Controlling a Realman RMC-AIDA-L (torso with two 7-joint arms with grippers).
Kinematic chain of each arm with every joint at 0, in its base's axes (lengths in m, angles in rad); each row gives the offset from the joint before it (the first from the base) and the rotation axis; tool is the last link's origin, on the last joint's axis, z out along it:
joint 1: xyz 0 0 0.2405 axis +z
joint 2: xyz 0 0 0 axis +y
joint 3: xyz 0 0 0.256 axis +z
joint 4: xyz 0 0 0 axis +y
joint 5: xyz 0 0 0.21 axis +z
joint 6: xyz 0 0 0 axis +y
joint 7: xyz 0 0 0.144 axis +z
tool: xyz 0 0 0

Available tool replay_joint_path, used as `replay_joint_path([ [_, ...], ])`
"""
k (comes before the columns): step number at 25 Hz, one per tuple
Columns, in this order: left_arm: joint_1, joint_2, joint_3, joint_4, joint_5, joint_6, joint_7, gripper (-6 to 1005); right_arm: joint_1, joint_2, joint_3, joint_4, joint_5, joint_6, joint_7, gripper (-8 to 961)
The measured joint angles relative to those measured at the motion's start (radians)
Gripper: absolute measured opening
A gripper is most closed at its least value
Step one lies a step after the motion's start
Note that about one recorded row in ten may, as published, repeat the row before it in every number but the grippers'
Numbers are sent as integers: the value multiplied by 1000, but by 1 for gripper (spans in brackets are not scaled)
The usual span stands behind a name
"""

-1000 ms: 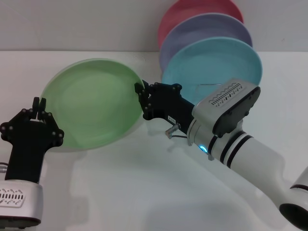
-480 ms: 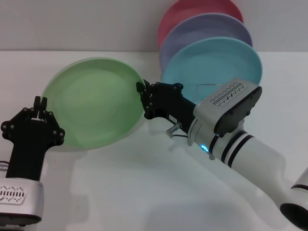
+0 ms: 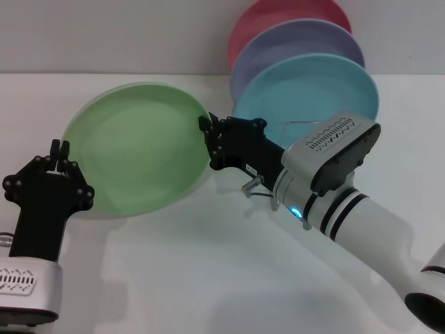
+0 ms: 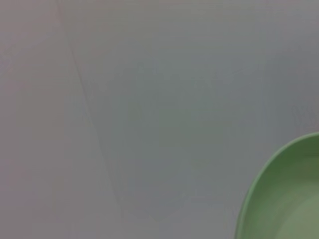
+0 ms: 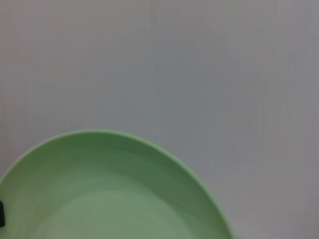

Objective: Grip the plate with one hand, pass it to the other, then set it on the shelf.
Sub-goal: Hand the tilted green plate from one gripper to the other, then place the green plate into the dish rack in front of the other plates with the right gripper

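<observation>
The light-green plate (image 3: 132,149) hangs tilted above the white table, its face turned toward me. My right gripper (image 3: 208,136) is shut on the plate's right rim, reaching in from the right. Low on the left, my left gripper (image 3: 58,149) stands upright at the plate's left rim, fingers closed on it and holding it. The left wrist view catches only an edge of the plate (image 4: 289,199), and the right wrist view shows its upper rim (image 5: 109,194). Of the shelf, only a thin wire loop (image 3: 300,122) shows in front of the turquoise plate.
Three plates stand on edge at the back right: a turquoise one (image 3: 327,87) in front, a lavender one (image 3: 292,42) behind it, a pink one (image 3: 278,14) at the rear. The white table (image 3: 174,278) runs to a pale wall behind.
The right gripper and the green plate have drifted slightly to the right. The left gripper has stayed where it was.
</observation>
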Motion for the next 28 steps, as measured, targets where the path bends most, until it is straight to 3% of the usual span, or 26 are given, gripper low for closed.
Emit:
replay_joint_path([
  [12, 1, 6, -1, 0, 6, 6, -21, 117, 0, -1, 1, -5, 0, 0, 1, 26],
  [16, 3, 8, 0, -6, 8, 19, -27, 306, 2, 0, 1, -8, 0, 0, 1, 24],
  [21, 19, 12, 0, -9, 32, 87, -112, 423, 6, 1, 7, -9, 0, -3, 1, 22],
  [22, 31, 25, -3, 1, 55, 171, -210, 446, 5, 1, 11, -7, 0, -21, -19, 22],
  [28, 34, 58, -17, 51, 67, 304, -427, 551, -11, 1, 11, 1, -1, -115, -63, 20],
])
